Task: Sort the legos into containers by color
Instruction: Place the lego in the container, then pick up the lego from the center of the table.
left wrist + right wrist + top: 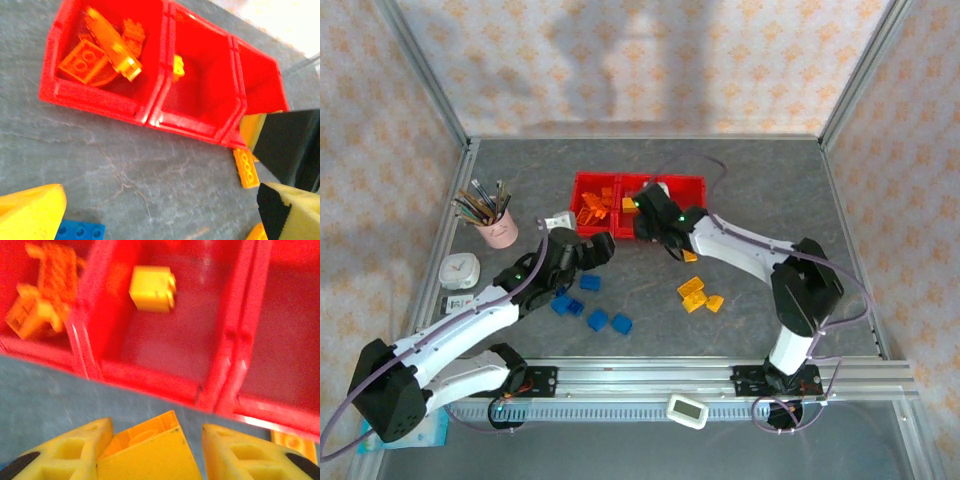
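Pinching one yellow brick, right pincer before three red bins; left pincer spread, empty.

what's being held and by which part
Right hand has a yellow brick between its fingers, by its sides, though a gap at one finger leaves the grip unsure. Left hand is open, holding nothing.

A pink pencil cup stands on the grey table; a white clock lies near it.
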Motion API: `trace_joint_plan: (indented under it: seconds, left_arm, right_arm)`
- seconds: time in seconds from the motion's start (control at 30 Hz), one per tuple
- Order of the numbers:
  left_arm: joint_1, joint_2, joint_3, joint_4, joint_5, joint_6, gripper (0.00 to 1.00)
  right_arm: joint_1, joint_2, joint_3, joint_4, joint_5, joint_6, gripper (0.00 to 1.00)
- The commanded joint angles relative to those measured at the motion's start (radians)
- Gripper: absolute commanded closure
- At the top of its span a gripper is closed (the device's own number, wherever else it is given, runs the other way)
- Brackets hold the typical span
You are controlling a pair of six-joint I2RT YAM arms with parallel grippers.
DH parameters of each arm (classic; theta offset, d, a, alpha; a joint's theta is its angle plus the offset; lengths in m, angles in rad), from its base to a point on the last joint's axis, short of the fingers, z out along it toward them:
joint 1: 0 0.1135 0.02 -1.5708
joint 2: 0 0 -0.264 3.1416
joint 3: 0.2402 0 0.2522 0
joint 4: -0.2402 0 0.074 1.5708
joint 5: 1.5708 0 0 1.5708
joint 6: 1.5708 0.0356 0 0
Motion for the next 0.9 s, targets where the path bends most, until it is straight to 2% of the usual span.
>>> trace_joint_plan:
  seconds: [0.0, 0.13, 0.27, 0.33, 0.5, 0.6, 0.7, 0.87]
  left_arm:
    - [0.055, -0.006, 0.037, -0.035, 0.011, 0.04, 0.01]
    - [0.095, -0.002, 0.043, -0.026, 0.023, 0.049, 0.01]
    - [0.11, -0.002, 0.042, -0.016, 0.036, 0.052, 0.01]
    - [0.113, 0.001, 0.04, -0.012, 0.04, 0.056, 0.01]
    - [0.115, 0.017, 0.061, -0.023, 0.046, 0.065, 0.01]
    - [0.115, 0.017, 0.069, -0.025, 0.06, 0.065, 0.01]
    - [0.113, 0.014, 0.058, -0.009, 0.098, 0.06, 0.01]
    - [0.075, 0.004, 0.028, 0.041, 0.137, 0.049, 0.01]
  right_arm:
    - [-0.024, 0.111, 0.109, -0.016, 0.011, -0.024, 0.55]
    - [-0.037, 0.249, 0.282, -0.049, 0.052, -0.043, 0.55]
    - [-0.058, 0.335, 0.377, -0.058, 0.055, -0.051, 0.54]
    - [-0.07, 0.355, 0.418, -0.062, -0.002, -0.061, 0.46]
    - [-0.074, 0.349, 0.475, -0.087, -0.001, -0.062, 0.4]
    - [-0.074, 0.297, 0.436, -0.087, -0.037, -0.076, 0.39]
    - [-0.076, 0.184, 0.289, -0.029, -0.081, -0.066, 0.36]
    - [-0.081, 0.017, 0.063, -0.01, -0.009, -0.025, 0.33]
